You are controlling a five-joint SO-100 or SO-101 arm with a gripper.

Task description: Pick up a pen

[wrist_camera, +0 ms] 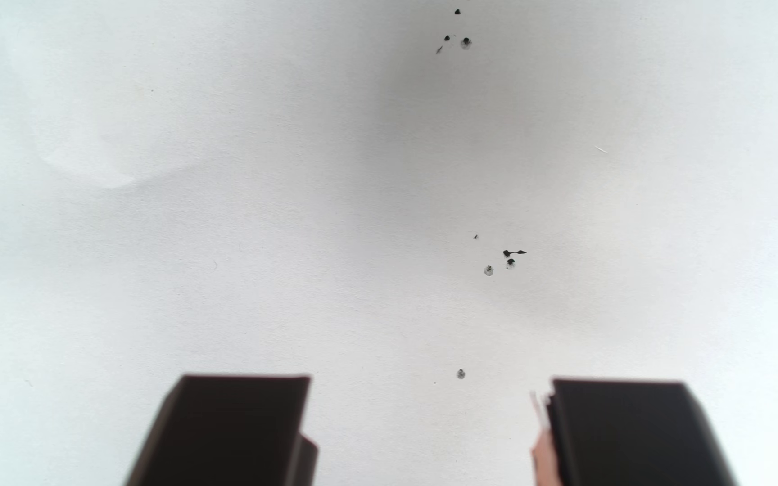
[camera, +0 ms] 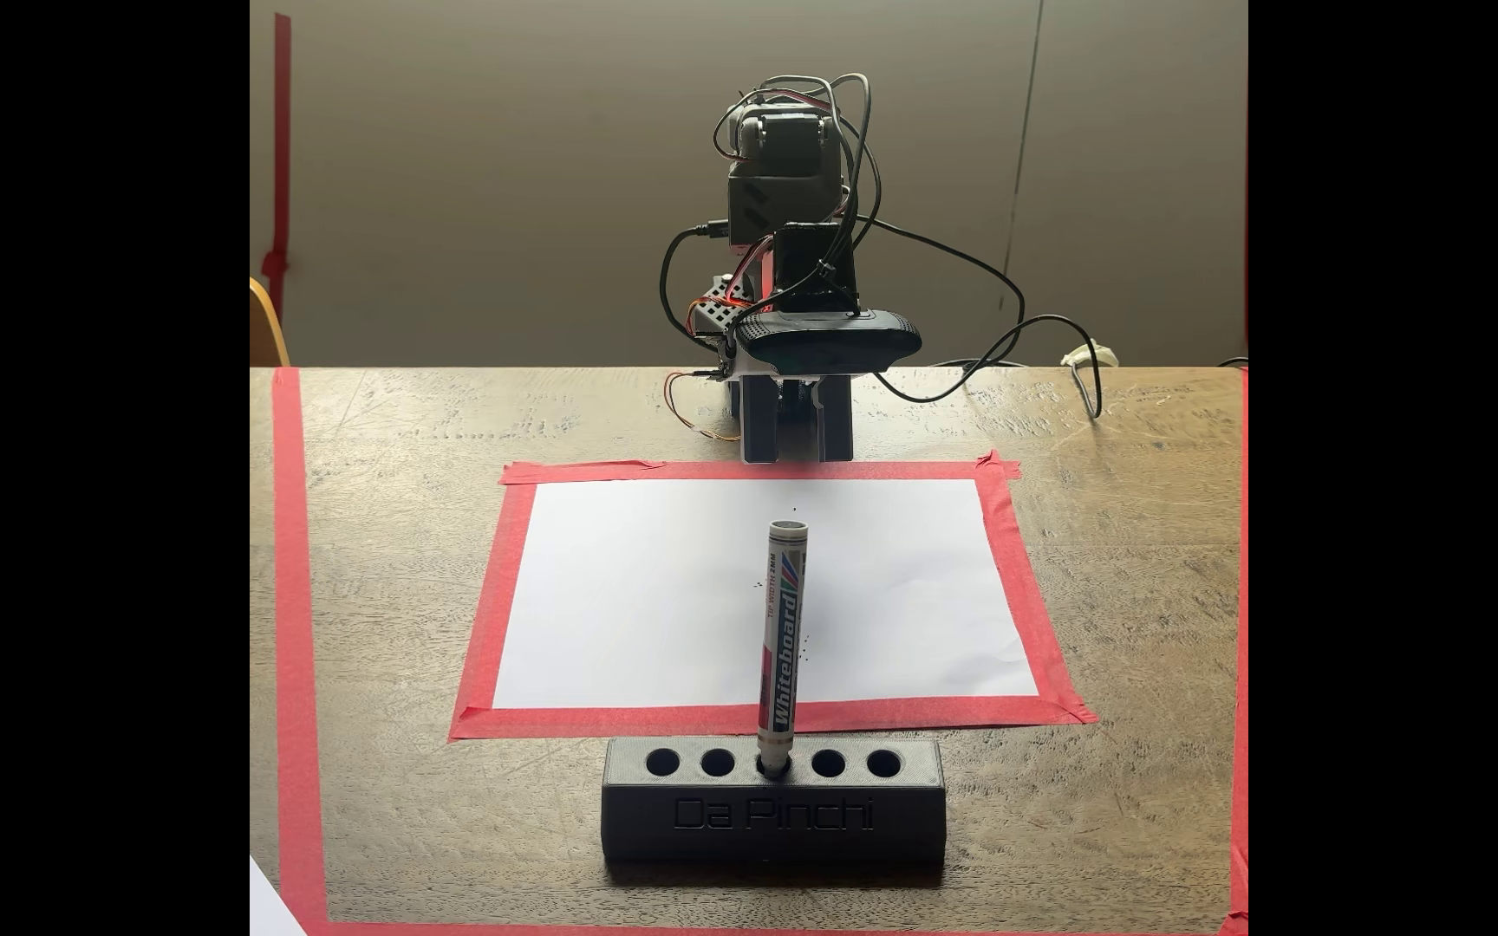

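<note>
Task not yet begun; pen untouched.
Fingers spread wide and empty above the paper; pen stands in its holder, well beyond them across the sheet.

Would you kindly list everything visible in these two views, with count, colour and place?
slim white whiteboard pen: one, standing in the holder's middle hole.
black five-hole pen holder: one, near table edge.
white paper sheet: one, dotted with black ink, table centre.
red tape border: around the sheet; longer strips edge the table.
brown wooden table: one.
black cables: several, behind the sheet.
black gripper: one, open, above the sheet.
</note>
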